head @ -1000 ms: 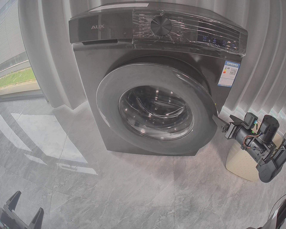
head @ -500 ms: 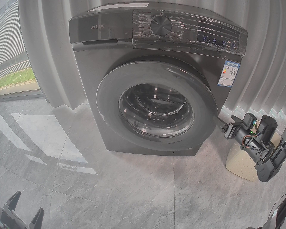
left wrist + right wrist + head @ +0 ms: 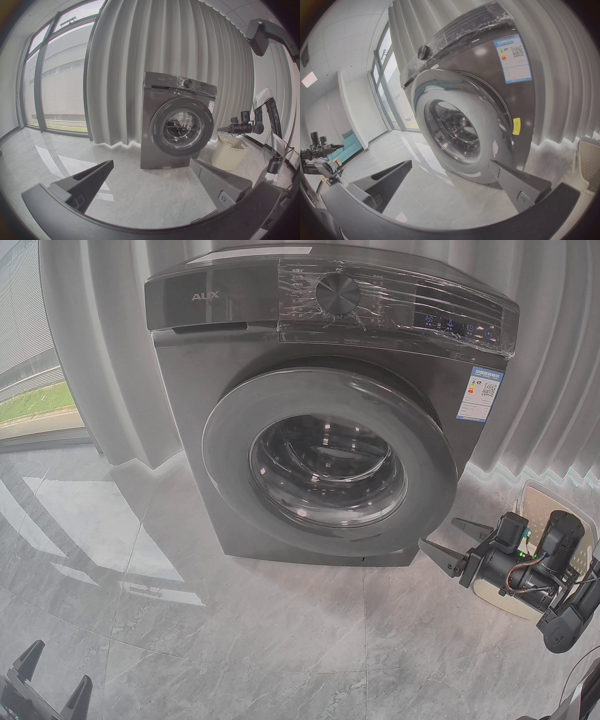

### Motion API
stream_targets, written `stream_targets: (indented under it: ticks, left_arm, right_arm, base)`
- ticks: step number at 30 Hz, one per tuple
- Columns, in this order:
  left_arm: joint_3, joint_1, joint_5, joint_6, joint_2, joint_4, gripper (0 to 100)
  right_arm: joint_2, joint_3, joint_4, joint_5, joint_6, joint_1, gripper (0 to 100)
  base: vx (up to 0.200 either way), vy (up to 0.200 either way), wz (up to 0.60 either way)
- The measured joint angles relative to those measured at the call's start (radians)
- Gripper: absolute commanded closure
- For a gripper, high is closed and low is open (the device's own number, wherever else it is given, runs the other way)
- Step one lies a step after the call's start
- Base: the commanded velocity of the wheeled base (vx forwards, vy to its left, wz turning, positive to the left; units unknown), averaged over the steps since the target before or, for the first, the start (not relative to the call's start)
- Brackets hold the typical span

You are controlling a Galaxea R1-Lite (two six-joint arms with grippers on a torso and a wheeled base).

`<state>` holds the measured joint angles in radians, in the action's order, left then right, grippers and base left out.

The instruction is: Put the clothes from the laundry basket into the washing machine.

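The grey washing machine (image 3: 187, 384) stands ahead, and its round door (image 3: 231, 446) sits a little off the front on its right side. My right gripper (image 3: 440, 534) hangs open and empty just below and right of the door's lower right edge, over the floor. It also appears as the right gripper (image 3: 222, 128) in the left wrist view and the right gripper (image 3: 449, 163) in its own view. The cream laundry basket (image 3: 550, 499) stands right of the machine, partly behind the right arm. My left gripper (image 3: 56, 671) is open low at the near left.
White curtains (image 3: 550, 396) hang behind the machine, and a window (image 3: 31, 365) is at the far left. Grey floor tiles (image 3: 281, 627) spread in front of the machine. The basket (image 3: 229, 151) stands close to the machine's right side.
The door swung back toward the machine's front. My right gripper left the door's right edge, pulled back toward me, and its fingers now stand spread. The left gripper kept still.
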<state>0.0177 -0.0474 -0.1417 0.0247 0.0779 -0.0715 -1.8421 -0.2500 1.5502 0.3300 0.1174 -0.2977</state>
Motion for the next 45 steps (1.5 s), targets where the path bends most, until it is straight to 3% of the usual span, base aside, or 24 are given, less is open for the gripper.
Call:
stream_targets:
  ticks: [3,9,18,30,39,45]
  left_arm:
    - [0.000,0.000,0.000,0.000,0.000,0.000,0]
    - [0.000,0.000,0.000,0.000,0.000,0.000,0]
    - [0.000,0.000,-0.001,-0.010,0.000,0.000,0]
    - [0.000,0.000,0.000,-0.011,0.000,0.000,0]
    - [0.000,0.000,0.000,-0.011,0.000,0.000,0]
    - [0.000,0.000,0.001,-0.006,0.000,0.000,0]
  right_arm:
    - [0.006,-0.039,0.001,-0.008,0.003,-0.013,0]
    - [0.008,-0.106,0.002,-0.073,0.025,-0.013,0]
    - [-0.001,-0.178,0.002,-0.141,0.040,-0.011,0]
    - [-0.010,-0.202,0.001,-0.148,0.045,-0.010,0]
    - [-0.010,-0.202,0.000,-0.147,0.044,-0.009,0]
    - [-0.011,-0.200,-0.011,-0.135,0.046,-0.010,0]
  base:
    - [0.200,0.000,0.00]
    - [0.200,0.000,0.00]
    - [0.000,0.000,0.00]
    - [0.000,0.000,0.00]
    - [0.200,0.000,0.00]
    - [0.000,0.000,0.00]
